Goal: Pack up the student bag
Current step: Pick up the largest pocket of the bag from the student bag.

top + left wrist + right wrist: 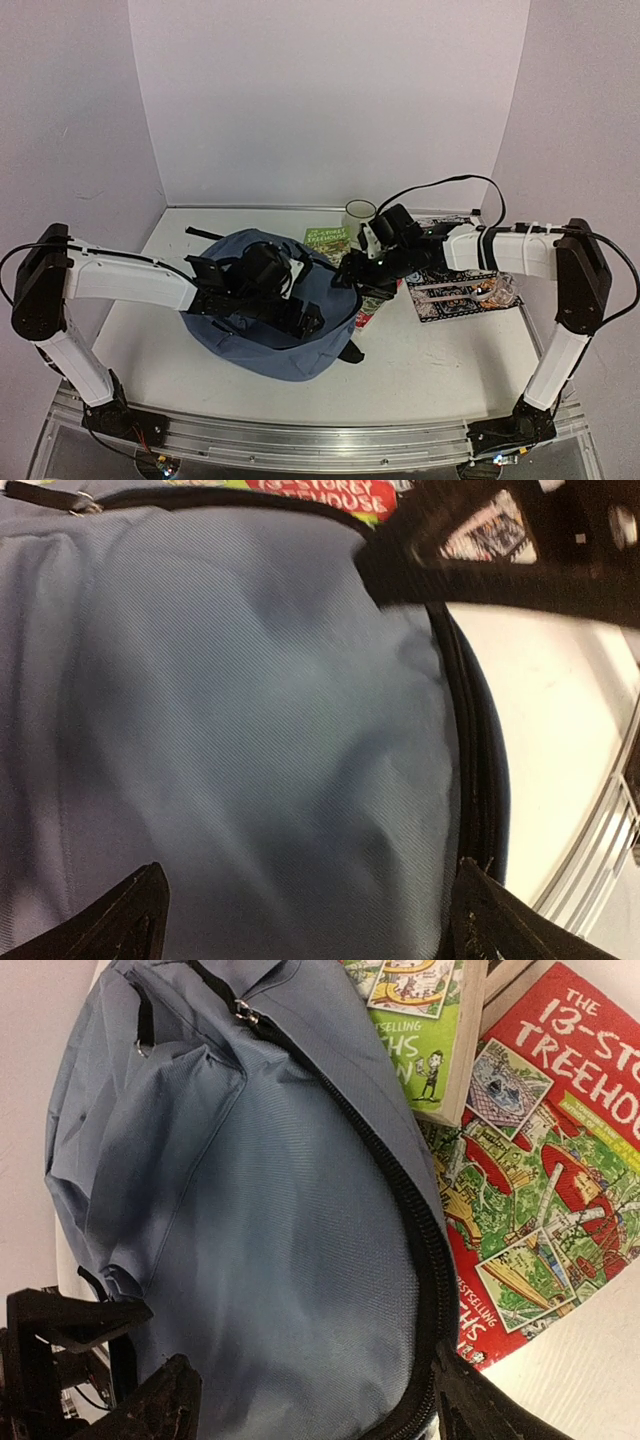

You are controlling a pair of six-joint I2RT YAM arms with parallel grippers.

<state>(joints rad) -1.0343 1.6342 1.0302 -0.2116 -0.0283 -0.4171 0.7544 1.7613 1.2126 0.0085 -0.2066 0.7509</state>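
The student bag (pixel 262 340) is a slate-blue backpack lying flat in the middle of the table, also filling the left wrist view (pixel 250 730) and the right wrist view (pixel 270 1240). My left gripper (pixel 306 318) (pixel 310 920) is open and low over the bag's fabric, its fingers wide apart near the black zipper trim (pixel 475 780). My right gripper (pixel 352 272) (pixel 315 1405) stands open astride the bag's zipper edge (pixel 405 1200), one fingertip (pixel 465 1400) at the zipper, the other on the fabric. A red book (pixel 560 1160) and a green book (pixel 420 1020) lie half under that edge.
A clear cup (pixel 358 215) stands behind the bag beside the green book (pixel 330 238). A black-and-white patterned flat item (pixel 450 290) and something clear and crinkled (pixel 500 290) lie to the right. White walls close in three sides. A metal rail (pixel 320 440) runs along the near edge.
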